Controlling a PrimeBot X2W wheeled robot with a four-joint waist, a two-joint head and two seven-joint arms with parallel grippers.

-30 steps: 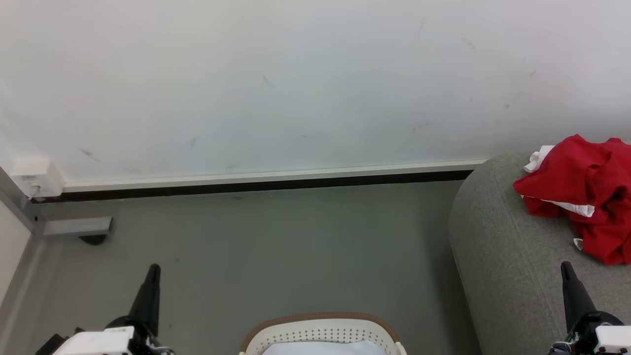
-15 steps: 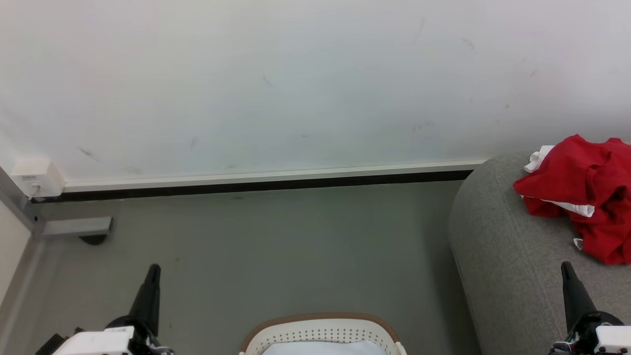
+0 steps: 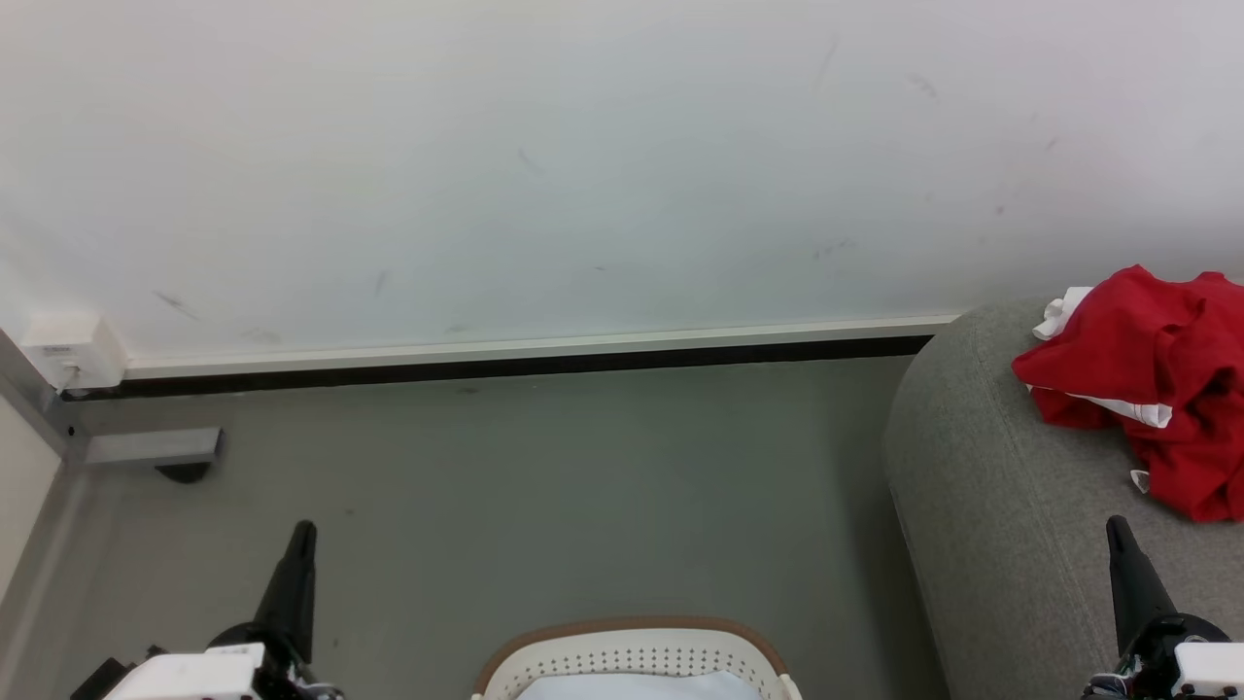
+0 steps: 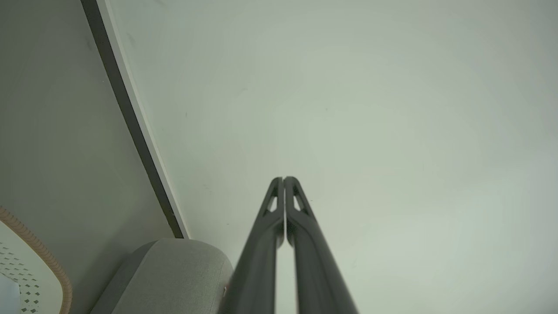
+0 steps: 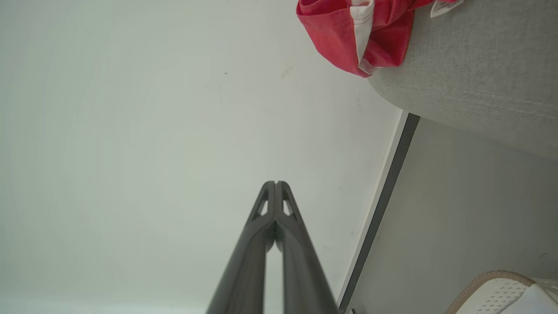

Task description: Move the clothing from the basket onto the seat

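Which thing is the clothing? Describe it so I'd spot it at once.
Find the big grey seat at the right, against the white wall. On top of it lies the clothing, a crumpled heap. It is bright red with white bands, unlike the pale cloth in the basket on the floor.

No text, brand, number or sign can be read. At 3 o'clock in the head view, a small white tag (image 3: 1139, 480) is seen at the edge of the clothing (image 3: 1147, 369), but it is too small for any print to be made out. At 9 o'clock, a faint mark is seen on the white box (image 3: 70, 352) on the wall, and it is too blurred to be read.
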